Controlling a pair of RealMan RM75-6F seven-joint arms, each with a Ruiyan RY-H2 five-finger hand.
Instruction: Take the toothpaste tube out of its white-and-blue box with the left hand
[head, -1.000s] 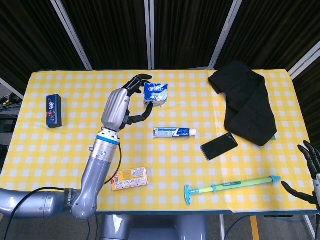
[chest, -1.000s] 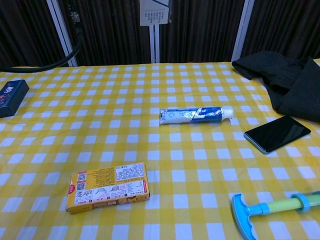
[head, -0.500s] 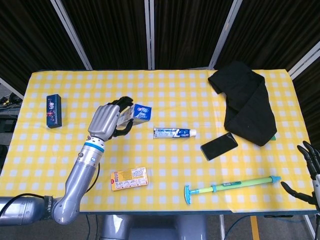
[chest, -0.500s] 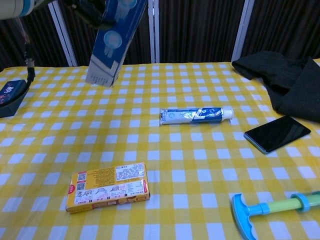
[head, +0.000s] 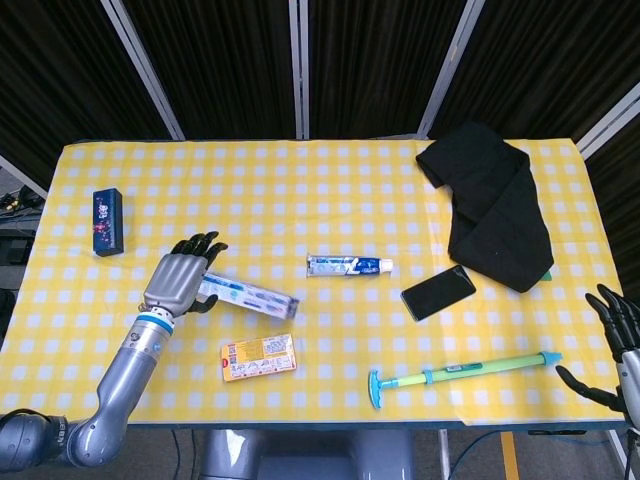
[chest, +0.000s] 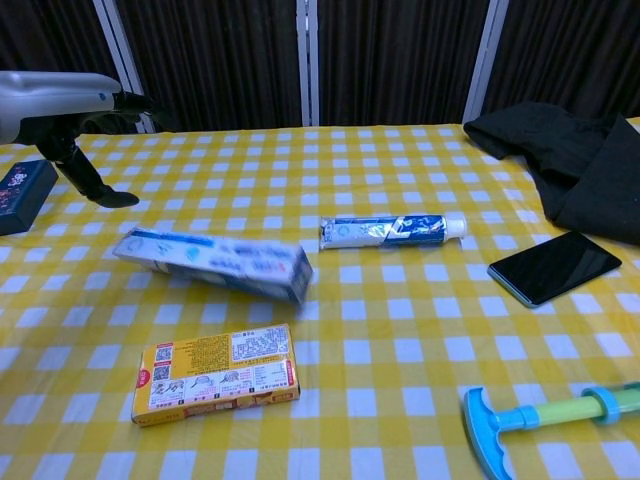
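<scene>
1. The table, under a yellow-and-white checked cloth, carried everything; the toothpaste tube lay flat on it, fully outside its packaging, which suggested the extraction itself was done.
2. The left hand hovered over the near-left part of the cloth with its fingers spread and lightly curved, gripping nothing. My reading was that it had let go of the carton, not that it was reaching for it.
3. The white-and-blue box lay on its long side just beyond those fingertips, toward the middle of the table. No fingertip touched its near end. It looked long, slim and light, apparently empty, with blue print on white and a flat, closed far end.
4. The tube lay well beyond the fingers, past the box's far end: white with blue graphics, white cap pointing to the robot's right, body flat and soft-looking.
5. The right hand sat at the table's right edge, far from both items, fingers apart and empty, evidently idle.
</scene>
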